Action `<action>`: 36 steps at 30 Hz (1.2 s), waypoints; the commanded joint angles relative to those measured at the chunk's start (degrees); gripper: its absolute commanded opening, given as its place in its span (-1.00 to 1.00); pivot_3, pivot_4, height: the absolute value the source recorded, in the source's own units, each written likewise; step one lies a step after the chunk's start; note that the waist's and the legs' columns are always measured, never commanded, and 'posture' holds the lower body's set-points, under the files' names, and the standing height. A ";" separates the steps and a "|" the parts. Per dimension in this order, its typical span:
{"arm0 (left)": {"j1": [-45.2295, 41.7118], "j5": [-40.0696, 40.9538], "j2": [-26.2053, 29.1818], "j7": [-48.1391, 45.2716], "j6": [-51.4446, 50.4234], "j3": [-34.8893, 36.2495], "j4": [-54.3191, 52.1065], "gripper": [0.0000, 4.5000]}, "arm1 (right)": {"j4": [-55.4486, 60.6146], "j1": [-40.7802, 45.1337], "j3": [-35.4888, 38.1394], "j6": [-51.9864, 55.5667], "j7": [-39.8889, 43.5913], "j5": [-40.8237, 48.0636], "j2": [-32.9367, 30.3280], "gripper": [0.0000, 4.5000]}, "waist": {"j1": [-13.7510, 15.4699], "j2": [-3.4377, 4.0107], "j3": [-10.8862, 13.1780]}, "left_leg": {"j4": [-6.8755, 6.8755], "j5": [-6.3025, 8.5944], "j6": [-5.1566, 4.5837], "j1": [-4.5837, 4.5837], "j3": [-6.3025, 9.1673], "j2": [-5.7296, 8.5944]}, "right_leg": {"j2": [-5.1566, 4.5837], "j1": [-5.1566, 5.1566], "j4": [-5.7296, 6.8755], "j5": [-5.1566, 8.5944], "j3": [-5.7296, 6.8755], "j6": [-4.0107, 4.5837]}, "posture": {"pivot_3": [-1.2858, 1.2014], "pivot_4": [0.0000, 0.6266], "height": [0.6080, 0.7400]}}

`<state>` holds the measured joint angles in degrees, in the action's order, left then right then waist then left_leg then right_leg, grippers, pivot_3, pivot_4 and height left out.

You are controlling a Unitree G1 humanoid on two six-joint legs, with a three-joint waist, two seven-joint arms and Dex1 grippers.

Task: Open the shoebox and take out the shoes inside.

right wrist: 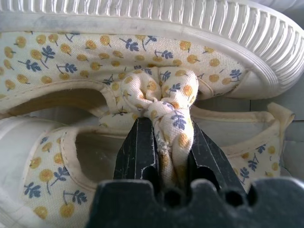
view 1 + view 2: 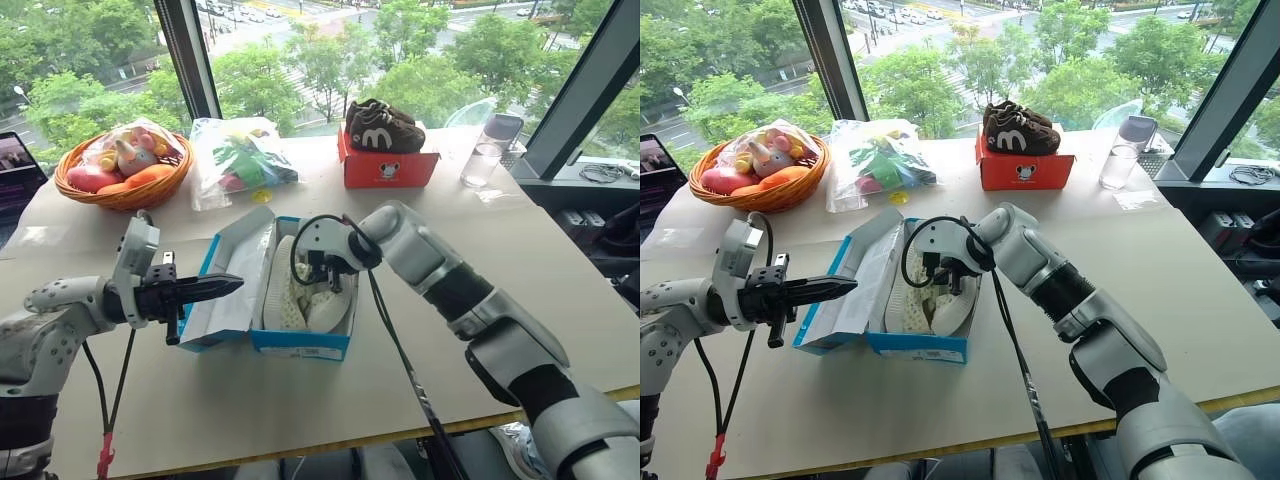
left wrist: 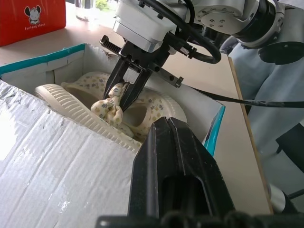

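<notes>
1. The shoebox (image 2: 268,290), blue outside and white inside, stands open near the middle of the bench (image 2: 500,260); its lid is folded back toward the robot's left.
2. The shoes (image 3: 102,111) lie inside the box. They are cream with ribbed white soles and a small print of yellow flowers and blue leaves, so the helper term "knit lace-up" does not fit what the wrist views show.
3. The right claw (image 2: 322,272) reaches down into the box, its fingers nearly closed on a knotted bunch of the printed fabric where the two shoes meet.
4. The left claw (image 2: 205,290) hovers level beside the folded-back lid, fingers fully closed, holding nothing.
5. Progress, as judged: opening is done; the grip on the shoes is made; lifting them clear of the box and setting them down is left.
6. Legible marks: a white "m" on the dark brown shoes (image 2: 381,126) atop the red box (image 2: 388,166) at the far edge of the bench; the red box carries a mouse-head emblem with small print beneath, not clearly readable. A white label on the shoebox's near end is too small to read.
</notes>
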<state>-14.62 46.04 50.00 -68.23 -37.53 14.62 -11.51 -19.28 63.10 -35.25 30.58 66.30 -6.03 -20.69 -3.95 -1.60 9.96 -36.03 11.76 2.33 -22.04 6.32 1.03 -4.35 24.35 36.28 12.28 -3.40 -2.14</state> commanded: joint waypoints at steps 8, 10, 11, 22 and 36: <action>-1.56 -0.74 0.95 -0.38 0.86 1.15 -0.17 -1.00 | 6.72 0.66 8.82 7.08 1.72 6.81 1.93 -0.93 | -0.21 0.00 0.00 | 0.01 0.00 0.00 -0.04 0.00 0.00 | 0.00 0.06 0.01 0.00 0.00 0.01 | 0.03 -0.52 1.00; -1.71 -0.78 0.91 -0.38 0.77 1.13 -0.17 -1.00 | 7.22 1.04 12.02 9.32 0.72 9.07 2.51 -0.93 | -0.21 0.00 0.00 | 0.01 0.00 0.00 -0.05 0.00 0.00 | 0.00 0.08 0.02 -0.01 0.00 0.02 | 0.03 -0.52 1.00; -1.77 -0.82 0.90 -0.38 0.76 1.12 -0.16 -1.00 | 7.50 1.21 13.46 10.04 0.29 10.10 2.73 -0.93 | -0.17 0.00 0.00 | 0.01 0.00 0.00 -0.04 0.00 0.00 | 0.00 0.08 0.03 -0.01 0.00 0.02 | 0.03 -0.52 1.00; -2.06 -0.98 1.19 -0.92 0.41 0.84 -0.10 -1.00 | 7.37 2.51 25.55 15.50 -9.43 16.97 4.43 -0.93 | -0.05 0.01 0.01 | 0.00 0.00 0.00 -0.10 0.00 0.00 | -0.01 0.11 0.03 -0.02 0.00 0.03 | 0.03 -0.52 1.00; -2.87 -1.42 1.70 -1.42 0.35 0.56 0.86 -1.00 | 12.52 -1.13 35.92 18.48 -19.58 25.60 5.45 -0.93 | -0.11 0.01 0.01 | 0.00 0.00 0.00 -0.12 0.00 0.00 | 0.00 0.13 0.04 -0.02 -0.01 0.04 | 0.03 -0.52 1.00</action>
<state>-16.20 44.61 50.52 -69.13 -37.59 14.58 -10.42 -10.17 61.23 -2.60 48.59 48.09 16.86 -15.58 -4.06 -1.59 9.97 -36.03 11.76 2.32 -22.16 6.32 1.03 -4.35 24.48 36.33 12.25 -3.41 -2.10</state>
